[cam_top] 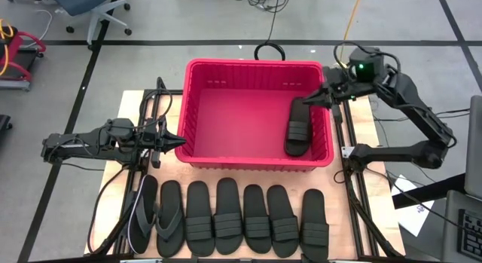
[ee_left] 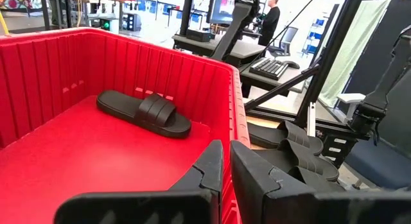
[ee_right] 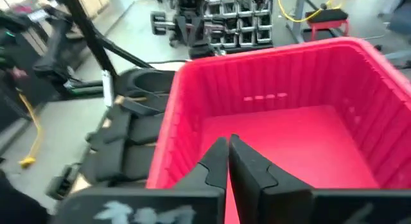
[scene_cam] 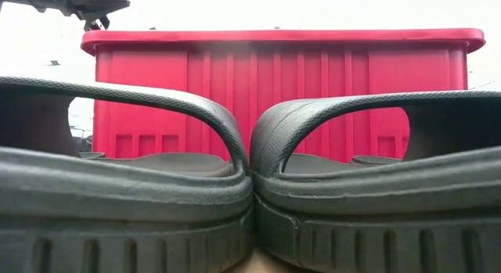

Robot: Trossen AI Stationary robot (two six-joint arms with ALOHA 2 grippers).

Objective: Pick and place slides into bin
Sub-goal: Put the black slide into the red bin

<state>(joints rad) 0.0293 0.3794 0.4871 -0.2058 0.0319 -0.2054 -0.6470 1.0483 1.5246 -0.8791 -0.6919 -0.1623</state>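
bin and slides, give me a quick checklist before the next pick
1. One slide lies inside the bin: ok.
2. Right claw shut, holding nothing, over the bin's right side: ok.
3. Left claw shut at the bin's left wall; must open before a pick: not ok.
4. Seven slides in a row in front of the bin: ok.
5. Path from left claw to the row unobstructed: ok.

Red ribbed bin [cam_top: 197, 105] holding one black ribbed-strap slide [cam_top: 299, 126]; seven black slides [cam_top: 226, 217] lie outside; the tabletop [cam_top: 132, 105] appears pale wood.
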